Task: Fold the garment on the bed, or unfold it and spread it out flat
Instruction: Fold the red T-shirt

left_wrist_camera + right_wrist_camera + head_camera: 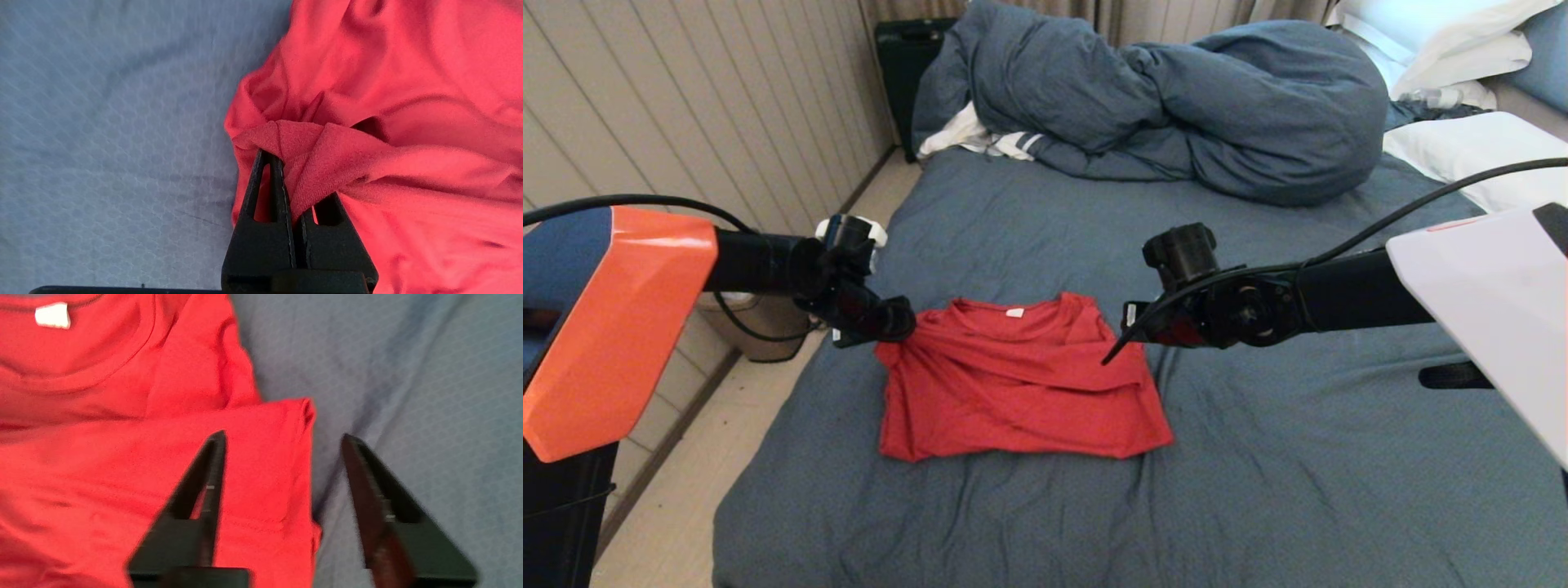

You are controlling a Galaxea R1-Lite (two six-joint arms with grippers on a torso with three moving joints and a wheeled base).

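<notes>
Garment [1021, 384] folded, print hidden; L gripper [292, 179] pinching.

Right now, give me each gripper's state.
Left gripper: shut on the shirt.
Right gripper: open, holding nothing, at the shirt's edge.

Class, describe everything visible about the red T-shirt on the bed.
The red T-shirt is soft knit cloth with a round neck and white neck tag. It lies folded and creased on the bed. The left gripper is shut on its bunched corner; the right gripper, jaws open, straddles its opposite edge.
</notes>
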